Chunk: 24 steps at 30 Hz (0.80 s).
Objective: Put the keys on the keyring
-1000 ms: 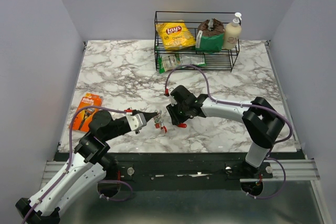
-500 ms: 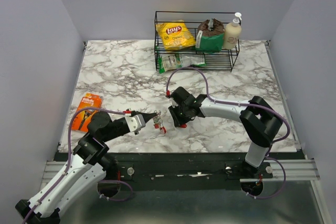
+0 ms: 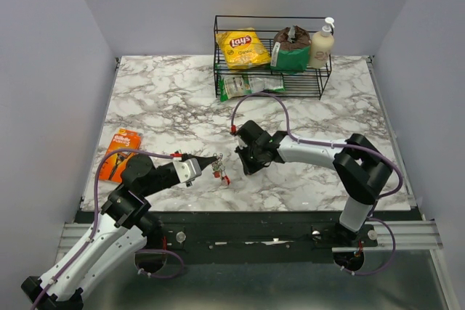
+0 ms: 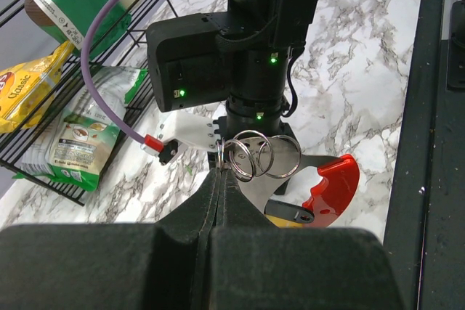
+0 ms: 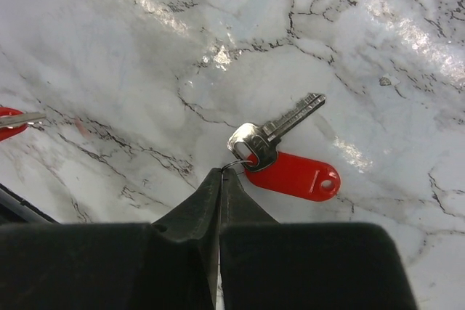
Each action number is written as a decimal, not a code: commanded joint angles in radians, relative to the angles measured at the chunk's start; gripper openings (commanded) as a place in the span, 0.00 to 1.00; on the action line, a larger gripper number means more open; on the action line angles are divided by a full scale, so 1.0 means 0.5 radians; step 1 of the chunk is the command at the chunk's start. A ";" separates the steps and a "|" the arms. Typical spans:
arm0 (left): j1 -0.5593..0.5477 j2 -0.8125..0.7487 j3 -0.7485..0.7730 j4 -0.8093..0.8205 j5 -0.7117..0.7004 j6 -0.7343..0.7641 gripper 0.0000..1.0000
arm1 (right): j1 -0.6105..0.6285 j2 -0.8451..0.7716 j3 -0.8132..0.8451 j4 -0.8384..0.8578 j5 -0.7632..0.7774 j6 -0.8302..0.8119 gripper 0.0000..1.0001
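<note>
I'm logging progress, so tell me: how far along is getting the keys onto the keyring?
Done: the left claw is shut on the keyring, its red loop dangling. In hand: the right claw is pinched shut at the little ring of a key with a red tag, lying on the marble. Left: carry that key over and thread it on; it isn't on the keyring yet.

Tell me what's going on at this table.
The left gripper is shut on the keyring, holding its bunch with the red loop up off the marble table. The right gripper is shut at the small ring of a red-tagged key lying on the marble, apparently pinching it. The key isn't on the keyring yet.
</note>
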 commanded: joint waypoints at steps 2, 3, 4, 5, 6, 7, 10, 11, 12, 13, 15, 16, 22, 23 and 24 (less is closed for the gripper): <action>-0.001 -0.025 -0.001 0.057 -0.008 0.013 0.00 | -0.003 -0.144 -0.040 -0.008 0.081 -0.031 0.08; -0.001 -0.025 -0.001 0.057 -0.008 0.010 0.00 | -0.003 -0.156 -0.046 -0.014 0.094 -0.037 0.08; -0.001 -0.028 -0.001 0.060 -0.011 0.010 0.00 | -0.003 -0.172 -0.049 -0.017 0.100 -0.040 0.08; -0.004 -0.025 -0.001 0.060 -0.005 0.007 0.00 | 0.000 -0.193 -0.052 -0.023 0.103 -0.062 0.07; -0.004 -0.022 0.002 0.063 -0.002 0.004 0.00 | -0.003 -0.205 -0.052 -0.029 0.112 -0.074 0.06; -0.004 -0.019 -0.001 0.060 -0.005 0.004 0.00 | -0.003 -0.221 -0.058 -0.032 0.118 -0.077 0.06; -0.001 -0.004 0.002 0.060 0.007 0.001 0.00 | -0.003 -0.273 -0.055 -0.029 0.094 -0.120 0.04; -0.001 0.006 0.005 0.060 0.013 0.004 0.00 | -0.003 -0.288 -0.049 -0.029 0.082 -0.157 0.03; -0.004 0.012 0.008 0.057 0.023 0.004 0.00 | -0.003 -0.319 -0.046 -0.026 0.057 -0.178 0.01; -0.004 0.015 0.014 0.057 0.026 0.004 0.00 | -0.003 -0.331 -0.043 -0.026 0.057 -0.184 0.01; -0.001 0.015 0.011 0.060 0.041 0.004 0.00 | -0.006 -0.365 -0.037 -0.023 0.030 -0.243 0.01; -0.004 0.018 0.011 0.060 0.044 0.010 0.00 | -0.003 -0.395 -0.036 -0.023 0.026 -0.261 0.01; -0.004 0.030 0.020 0.029 0.078 0.022 0.00 | -0.013 -0.537 -0.040 0.011 -0.008 -0.424 0.01; -0.004 0.033 0.020 0.020 0.078 0.022 0.00 | -0.013 -0.528 -0.030 0.005 -0.026 -0.466 0.01; -0.004 0.033 0.026 0.014 0.078 0.031 0.00 | -0.013 -0.516 -0.018 -0.004 -0.065 -0.470 0.02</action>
